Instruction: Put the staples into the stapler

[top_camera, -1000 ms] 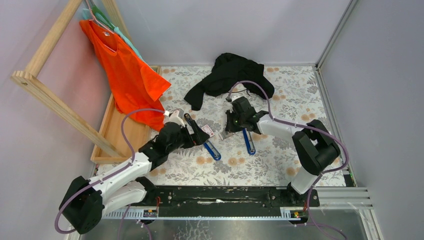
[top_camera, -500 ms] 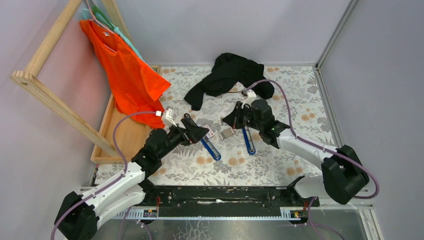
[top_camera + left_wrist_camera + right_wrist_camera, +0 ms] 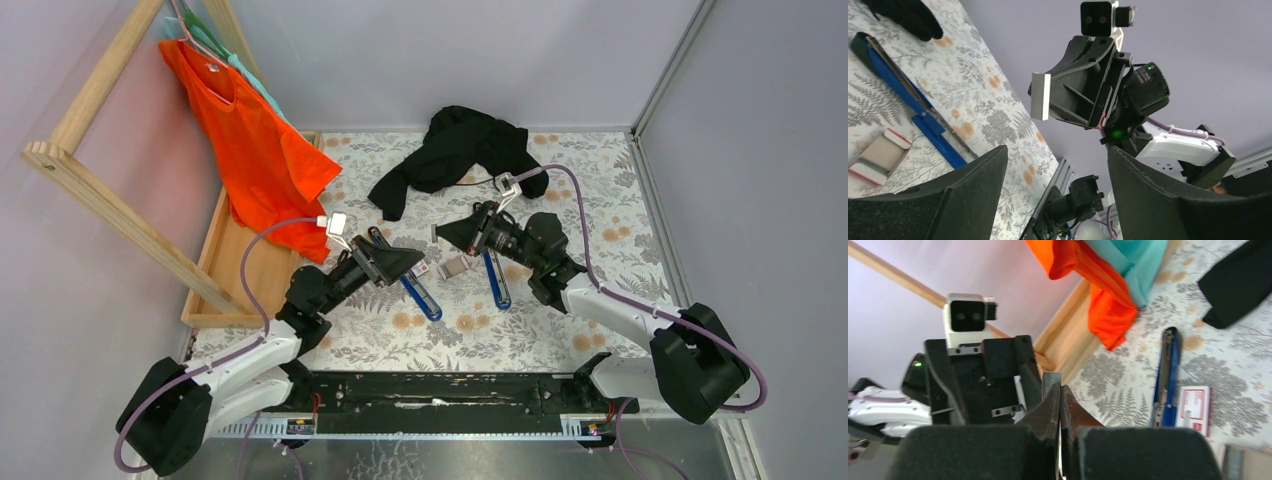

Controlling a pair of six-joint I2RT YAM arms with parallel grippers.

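Note:
Two blue staplers lie opened flat on the floral mat, one at the left [image 3: 424,300] and one at the right [image 3: 496,283]. Between them lie the white-and-red staple box [image 3: 421,265] and its grey tray [image 3: 456,267]. My right gripper [image 3: 440,232] is raised above the mat and shut on a short silver staple strip [image 3: 1051,380]; the strip also shows in the left wrist view [image 3: 1040,96]. My left gripper [image 3: 408,262] is open and empty, raised and facing the right gripper. The right wrist view shows the left stapler [image 3: 1165,375] and the box [image 3: 1194,407].
A black garment [image 3: 455,150] lies at the back of the mat. An orange shirt [image 3: 260,150] hangs from a wooden rack [image 3: 110,210] on the left, over a wooden tray [image 3: 235,270]. Grey walls enclose the table.
The right gripper has lifted from the tray with the staple strip and swung to face left. The left gripper has risen off the mat and tilted toward it.

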